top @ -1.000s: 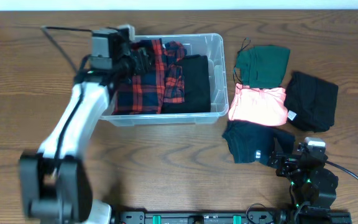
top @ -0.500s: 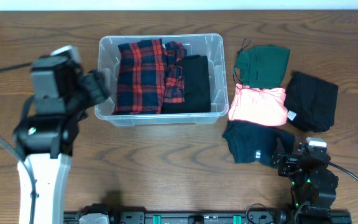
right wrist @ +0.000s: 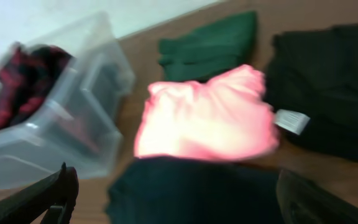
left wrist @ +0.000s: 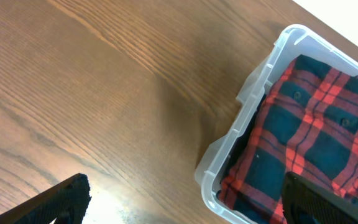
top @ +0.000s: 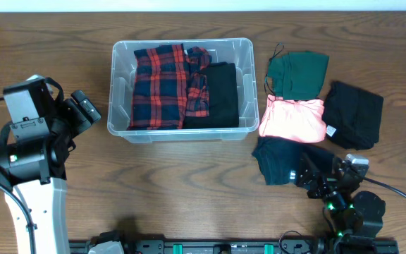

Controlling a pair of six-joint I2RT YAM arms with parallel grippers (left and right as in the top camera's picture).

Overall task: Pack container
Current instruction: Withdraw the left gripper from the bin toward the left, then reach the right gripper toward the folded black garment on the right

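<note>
Showing only overhead: whole container [top: 247, 85]

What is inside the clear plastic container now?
The container holds a red plaid shirt at the left of the overhead view, a smaller red plaid piece in the middle and a black garment at the right. Anything beneath them is covered.

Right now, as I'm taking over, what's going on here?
Two arms are packing clothes into the container. Plaid shirts and a black garment lie inside. The left gripper hovers open and empty beside it. The right gripper, open, faces the navy garment; a green top, pink top and black bundle wait nearby.
</note>
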